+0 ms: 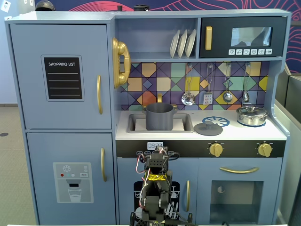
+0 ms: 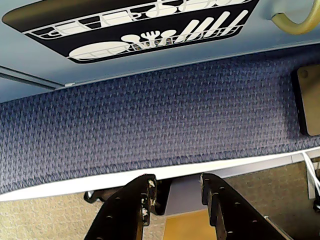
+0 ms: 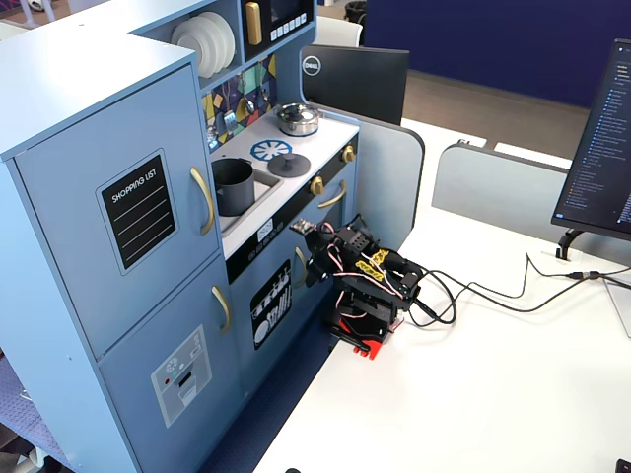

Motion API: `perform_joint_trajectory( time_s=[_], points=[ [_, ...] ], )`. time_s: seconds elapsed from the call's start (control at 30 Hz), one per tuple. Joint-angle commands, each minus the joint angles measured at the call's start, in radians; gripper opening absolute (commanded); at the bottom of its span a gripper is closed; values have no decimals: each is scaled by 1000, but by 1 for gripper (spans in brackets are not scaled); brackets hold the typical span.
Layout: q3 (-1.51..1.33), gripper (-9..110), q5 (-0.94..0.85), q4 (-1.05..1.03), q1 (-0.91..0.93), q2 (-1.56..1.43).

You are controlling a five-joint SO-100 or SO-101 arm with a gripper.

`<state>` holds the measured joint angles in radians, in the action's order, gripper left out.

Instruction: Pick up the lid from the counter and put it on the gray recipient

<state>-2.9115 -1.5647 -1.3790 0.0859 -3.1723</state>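
Flat round dark gray lid (image 1: 208, 128) w/ small knob lies on white counter (image 1: 235, 133), just right of matte gray cylindrical pot (image 1: 159, 116) standing in sink; black two-finger gripper (image 2: 176, 192) low, near cabinet front, fingers narrowly apart, holding nothing.

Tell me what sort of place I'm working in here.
Likely an office or lab: a toy kitchen stands against a white desk, with a monitor and a Dell screen nearby.

Counter around the lid (image 1: 208, 128) holds a blue burner ring and a silver pot; utensils (image 1: 216, 89) hang behind.
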Motion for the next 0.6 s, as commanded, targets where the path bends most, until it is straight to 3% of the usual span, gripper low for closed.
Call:
perform_joint_trajectory(
  time_s=[0.0,0.2,0.3,0.57],
  points=[
    [221,0,-40,-15,49,117],
    [614,0,-163,95,146,273],
    [709,0,-106,241,235,308],
    [367,0,-25,1209,426,245]
  ],
)
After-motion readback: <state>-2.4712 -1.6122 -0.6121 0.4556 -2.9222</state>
